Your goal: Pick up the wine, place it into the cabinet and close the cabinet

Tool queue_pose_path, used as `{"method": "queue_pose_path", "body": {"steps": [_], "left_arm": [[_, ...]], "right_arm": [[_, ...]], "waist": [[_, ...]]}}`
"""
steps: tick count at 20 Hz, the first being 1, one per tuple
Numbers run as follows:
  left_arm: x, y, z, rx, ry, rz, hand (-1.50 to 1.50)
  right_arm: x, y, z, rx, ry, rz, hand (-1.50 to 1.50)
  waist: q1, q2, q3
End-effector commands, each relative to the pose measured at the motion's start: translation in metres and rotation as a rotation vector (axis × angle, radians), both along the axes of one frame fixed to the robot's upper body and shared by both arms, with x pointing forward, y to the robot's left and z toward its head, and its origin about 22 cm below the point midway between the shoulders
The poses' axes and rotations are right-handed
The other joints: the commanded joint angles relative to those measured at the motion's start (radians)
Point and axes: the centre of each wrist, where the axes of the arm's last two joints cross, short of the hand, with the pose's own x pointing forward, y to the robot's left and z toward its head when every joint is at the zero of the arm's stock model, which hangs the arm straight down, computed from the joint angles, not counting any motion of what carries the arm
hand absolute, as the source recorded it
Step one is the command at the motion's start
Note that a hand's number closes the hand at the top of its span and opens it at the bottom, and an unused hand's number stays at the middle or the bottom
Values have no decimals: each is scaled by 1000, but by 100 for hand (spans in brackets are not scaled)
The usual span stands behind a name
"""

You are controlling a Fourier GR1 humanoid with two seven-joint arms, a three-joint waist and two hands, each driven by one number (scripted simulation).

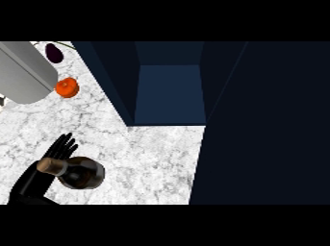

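My left hand comes in from the lower left edge of the head view, fingers straight and spread, pointing up and to the right. It lies right beside the wine, on the bottle's left; the fingers are not curled round it, and I cannot tell whether the palm touches the glass. My right hand does not show.

The wine stands upright on the counter, seen from nearly straight above: a brown cork end toward my hand and the dark round body next to it. It sits at the lower left of the marble top, well apart from the cabinet.

The cabinet is open. Its dark blue inside faces me at the top middle, and its door stretches down the right side of the view.

At the upper left, an orange lies near a grey cylinder, with a dark purple thing farther up by the counter's back edge.
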Motion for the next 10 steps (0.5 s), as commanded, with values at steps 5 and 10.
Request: {"method": "queue_pose_path", "body": {"steps": [5,10], "left_arm": [[11,-2,-24,-87,31,-9,-150],[21,-16,-33,-107,36,-45,-150]], "right_arm": [[-40,0,-10,34,35,53,-150],[-33,-19,-10,2,28,35,-150]], "waist": [[-3,-2,0],[-5,1,1]]}}
